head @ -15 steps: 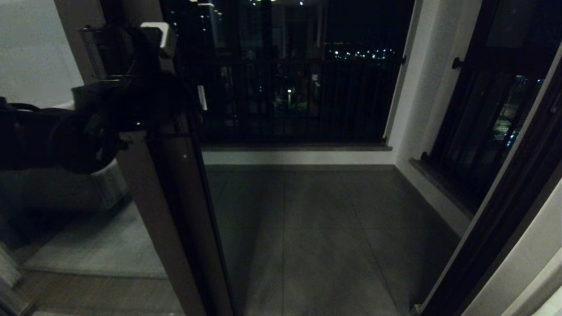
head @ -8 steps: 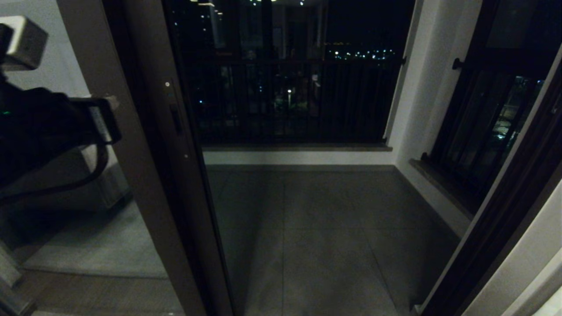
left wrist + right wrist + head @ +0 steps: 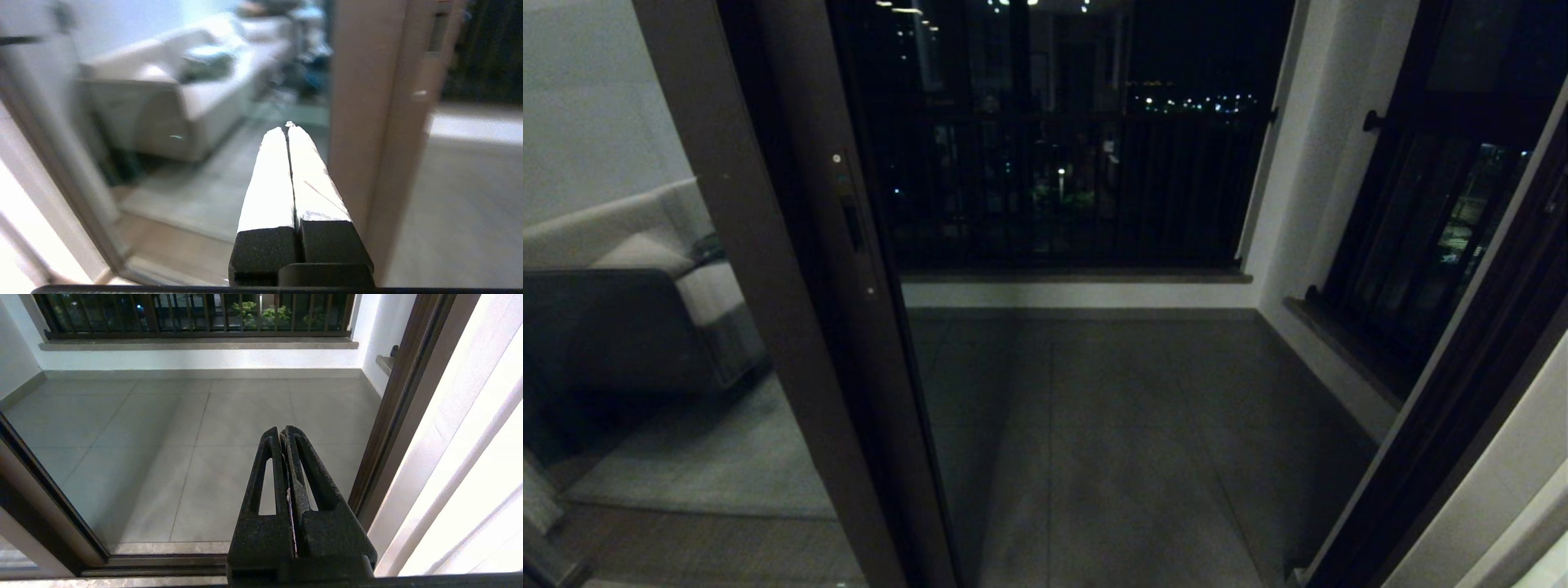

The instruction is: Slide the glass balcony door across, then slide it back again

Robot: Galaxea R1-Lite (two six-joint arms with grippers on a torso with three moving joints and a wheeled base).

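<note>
The glass balcony door [image 3: 792, 310] stands at the left of the head view, its dark brown stile bearing a narrow handle slot [image 3: 854, 224] and small screws. To the right of the stile the doorway lies open onto the balcony. Neither arm shows in the head view. In the left wrist view my left gripper [image 3: 287, 128] is shut and empty, hanging just beside the stile [image 3: 367, 102] without touching it, below the handle slot [image 3: 439, 30]. My right gripper [image 3: 282, 433] is shut on nothing, pointing out over the balcony tiles above the threshold.
A dark railing [image 3: 1062, 188] closes the balcony's far side. A barred side window [image 3: 1421, 229] is on the right wall, and the dark door frame [image 3: 1462, 392] runs down the right. A sofa [image 3: 645, 310] shows through the glass. The floor track [image 3: 155, 561] crosses below my right gripper.
My left arm has pulled away from the stile to the left and dropped out of the head view. The door itself has not shifted.
</note>
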